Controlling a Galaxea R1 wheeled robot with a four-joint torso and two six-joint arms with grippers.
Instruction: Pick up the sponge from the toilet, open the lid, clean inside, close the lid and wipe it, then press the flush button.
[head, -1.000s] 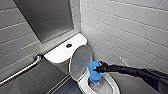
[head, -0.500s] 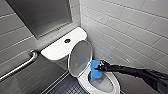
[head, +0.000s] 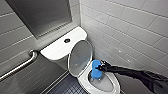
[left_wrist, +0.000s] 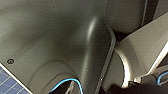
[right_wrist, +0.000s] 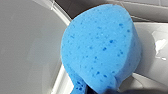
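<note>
1. A restroom: a white toilet (head: 83, 80) with a flush button (head: 66, 40) in its tank top stands in the far corner.
2. Pale tiled walls (head: 130, 30) meet behind it, above a dark tiled floor (head: 65, 88).
3. A metal grab bar (head: 17, 67) runs along the left wall.

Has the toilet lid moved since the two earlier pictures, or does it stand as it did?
No. The lid stays raised, with its upper edge against the front of the tank, to the right of the flush button, as before.
</note>
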